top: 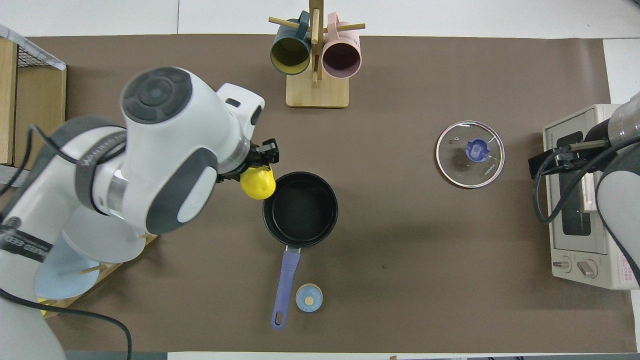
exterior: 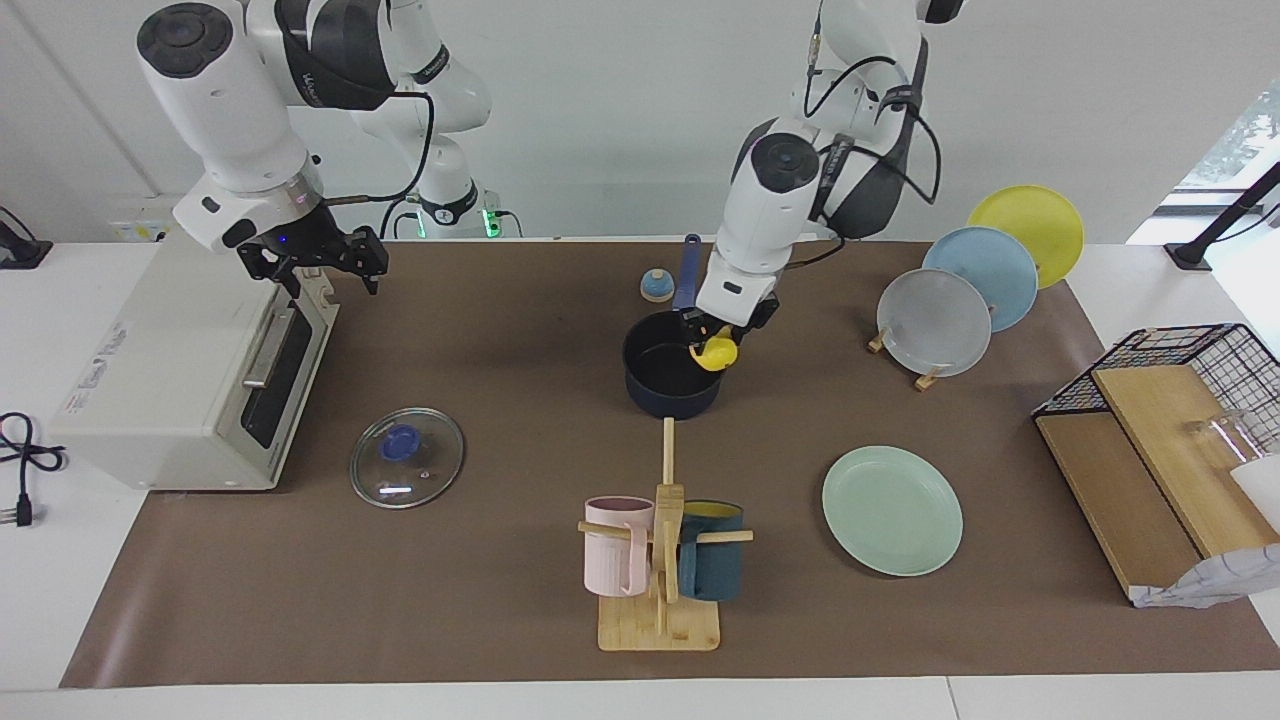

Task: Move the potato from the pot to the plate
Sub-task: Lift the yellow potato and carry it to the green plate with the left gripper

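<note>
Clamped on the potato (exterior: 718, 352), the left gripper (exterior: 716, 340) hangs over the rim of the pot (exterior: 668, 380) toward the left arm's end. Spread jaws mark the right gripper (exterior: 318, 260), waiting over the toaster oven (exterior: 170, 370). Farther out, the plate (exterior: 892, 510) lies bare.

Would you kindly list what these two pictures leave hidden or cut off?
- Overhead view: the pale mint-green round plate is covered by the left arm.
- Overhead view: the right arm is cut off by the picture's edge.
- Facing view: the dark navy pot's blue handle is partly hidden by the left end effector.
</note>
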Controlling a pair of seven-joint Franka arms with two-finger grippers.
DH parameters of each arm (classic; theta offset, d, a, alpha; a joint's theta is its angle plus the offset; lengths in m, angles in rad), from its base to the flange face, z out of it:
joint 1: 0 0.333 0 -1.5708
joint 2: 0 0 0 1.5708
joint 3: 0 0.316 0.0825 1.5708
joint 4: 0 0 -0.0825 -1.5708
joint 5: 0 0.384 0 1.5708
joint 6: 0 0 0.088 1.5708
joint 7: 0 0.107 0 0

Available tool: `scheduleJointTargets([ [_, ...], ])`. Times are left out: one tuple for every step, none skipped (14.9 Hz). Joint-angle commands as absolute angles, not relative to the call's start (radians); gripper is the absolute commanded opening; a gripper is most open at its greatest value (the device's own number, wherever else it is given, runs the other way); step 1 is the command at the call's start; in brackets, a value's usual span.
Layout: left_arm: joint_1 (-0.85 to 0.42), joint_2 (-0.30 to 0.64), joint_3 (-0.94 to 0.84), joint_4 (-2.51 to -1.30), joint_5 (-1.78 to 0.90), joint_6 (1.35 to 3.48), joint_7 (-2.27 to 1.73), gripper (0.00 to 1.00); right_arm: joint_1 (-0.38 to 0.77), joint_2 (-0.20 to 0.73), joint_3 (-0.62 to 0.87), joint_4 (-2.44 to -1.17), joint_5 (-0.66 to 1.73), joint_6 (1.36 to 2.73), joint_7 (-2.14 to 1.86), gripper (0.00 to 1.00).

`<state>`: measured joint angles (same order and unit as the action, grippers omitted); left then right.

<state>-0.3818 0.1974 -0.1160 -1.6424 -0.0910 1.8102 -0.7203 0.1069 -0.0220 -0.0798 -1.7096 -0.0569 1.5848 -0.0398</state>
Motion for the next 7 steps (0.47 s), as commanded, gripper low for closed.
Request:
scheduleJointTargets([
  [-0.252, 0.284, -0.118, -1.502, -0.101, 1.692, -0.568, 0.00, 0.094, -0.021, -0.072, -1.698, -0.048, 1.571, -0.026, 1.00],
  [-0.217, 0.291, -0.117, -1.494, -0.092, 1.684, -0.517, 0.00, 0.094, -0.021, -0.072, -1.698, -0.048, 1.571, -0.026, 1.00],
  [-0.189, 0.307, -0.117, -1.485, -0.072, 1.698, -0.462, 0.00, 0.094, -0.021, -0.074, -1.698, -0.048, 1.572, -0.026, 1.00],
  [-0.166, 0.343, -0.117, -1.456, -0.065, 1.715, -0.416, 0.00, 0.084, -0.021, -0.077, -1.697, -0.046, 1.572, -0.029, 1.00],
  [-0.140, 0.388, -0.117, -1.415, -0.054, 1.733, -0.363, 0.00, 0.069, -0.021, -0.086, -1.695, -0.046, 1.572, -0.028, 1.00],
  [-0.124, 0.425, -0.115, -1.385, -0.039, 1.744, -0.313, 0.00, 0.058, -0.025, -0.086, -1.695, -0.045, 1.571, -0.032, 1.00],
  [-0.109, 0.460, -0.115, -1.372, -0.019, 1.768, -0.257, 0.00, 0.057, -0.031, -0.086, -1.695, -0.044, 1.568, -0.035, 1.00],
])
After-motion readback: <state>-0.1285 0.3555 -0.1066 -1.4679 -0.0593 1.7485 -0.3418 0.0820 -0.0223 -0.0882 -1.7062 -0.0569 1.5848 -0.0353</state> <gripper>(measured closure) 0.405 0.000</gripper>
